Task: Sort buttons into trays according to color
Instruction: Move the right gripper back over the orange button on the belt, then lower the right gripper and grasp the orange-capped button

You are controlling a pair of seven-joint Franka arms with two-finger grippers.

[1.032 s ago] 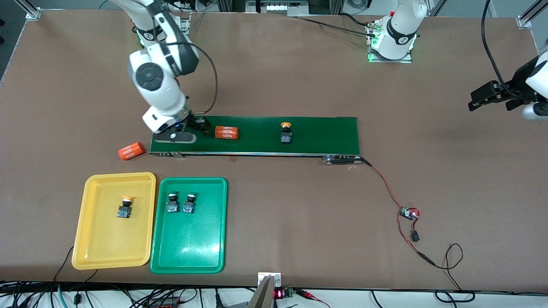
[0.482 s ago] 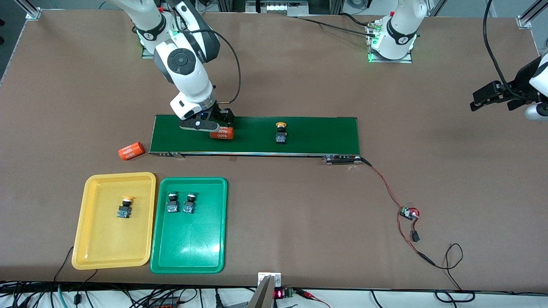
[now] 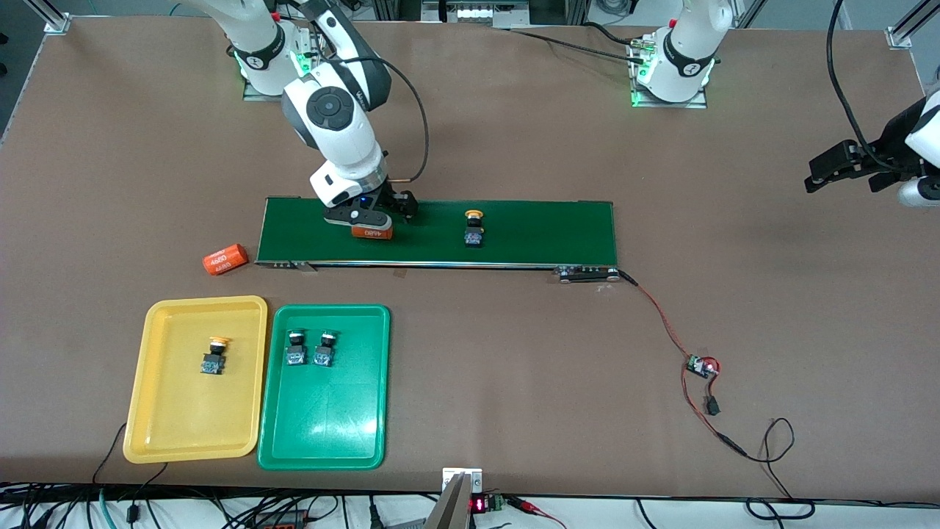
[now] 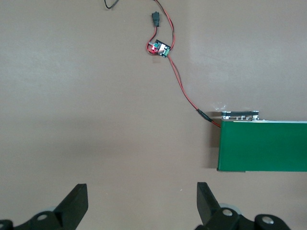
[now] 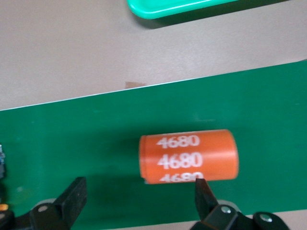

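Note:
One yellow-capped button [image 3: 474, 228] lies on the dark green belt [image 3: 543, 228]. My right gripper [image 3: 374, 220] hangs open low over the belt, above an orange cylinder [image 3: 371, 233]. In the right wrist view the cylinder [image 5: 188, 156] lies just ahead of the gripper [image 5: 139, 201], off toward one finger, with nothing between the fingers. The yellow tray [image 3: 191, 419] holds one yellow button [image 3: 214, 355]. The green tray [image 3: 323, 419] holds two green buttons [image 3: 295, 348] [image 3: 324, 348]. My left gripper [image 3: 844, 176] waits open over bare table [image 4: 142, 203] at the left arm's end.
A second orange cylinder [image 3: 225, 258] lies on the table off the belt's end, toward the right arm's end. A small circuit board [image 3: 701, 365] with red wires runs from the belt's motor end [image 3: 587, 274]. The green tray's corner [image 5: 182, 7] shows in the right wrist view.
My right gripper has moved along the belt toward the left arm's end and now hangs over the orange cylinder. The cylinder and the yellow button have drifted toward the right arm's end.

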